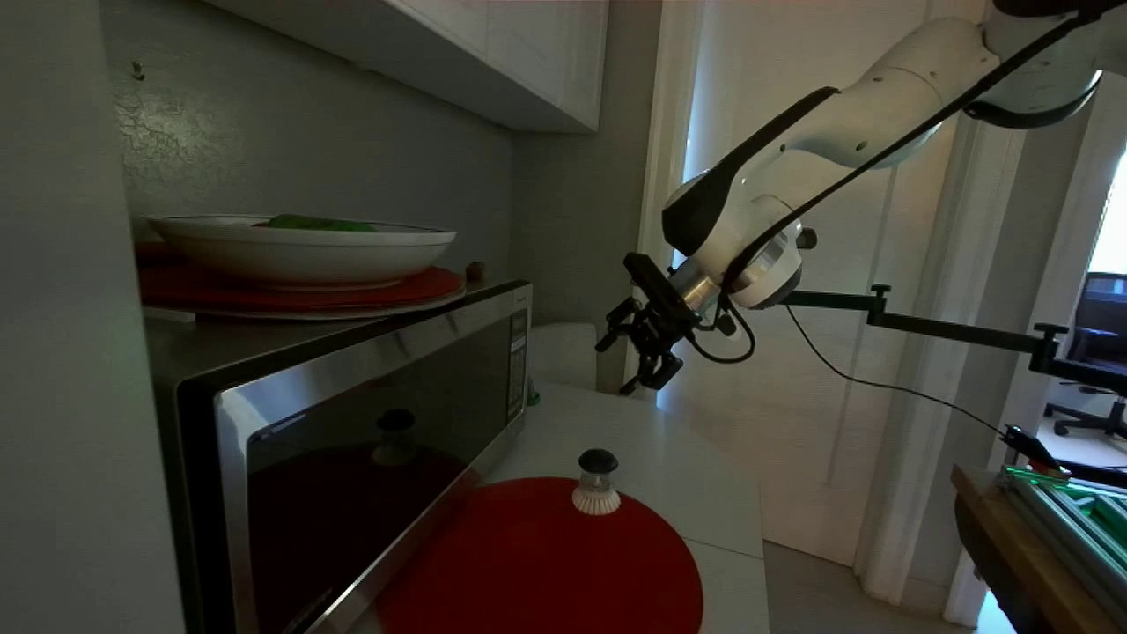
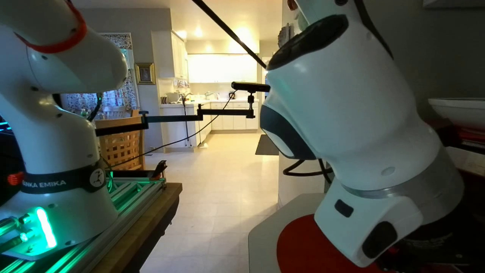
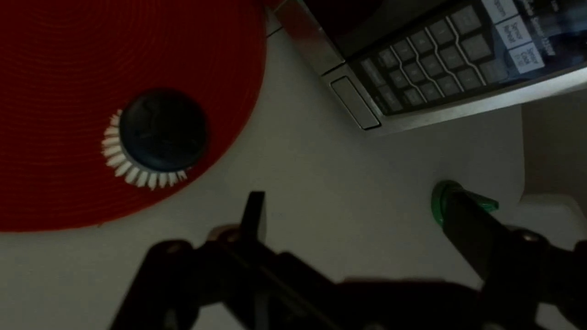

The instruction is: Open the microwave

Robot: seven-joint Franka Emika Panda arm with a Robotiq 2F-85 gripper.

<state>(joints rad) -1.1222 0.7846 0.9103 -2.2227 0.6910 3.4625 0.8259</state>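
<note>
With gripper (image 3: 354, 197) spread wide and empty, beware of toppling the brush (image 3: 163, 130) at left or missing the microwave's (image 3: 426, 59) likely release button (image 3: 355, 103) through misalignment.

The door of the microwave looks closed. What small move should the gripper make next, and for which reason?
I would probably move the open gripper toward the wide button below the keypad. The microwave door looks shut and shows no handle, so this button likely releases it; the gripper holds nothing and is apart from the button.
</note>
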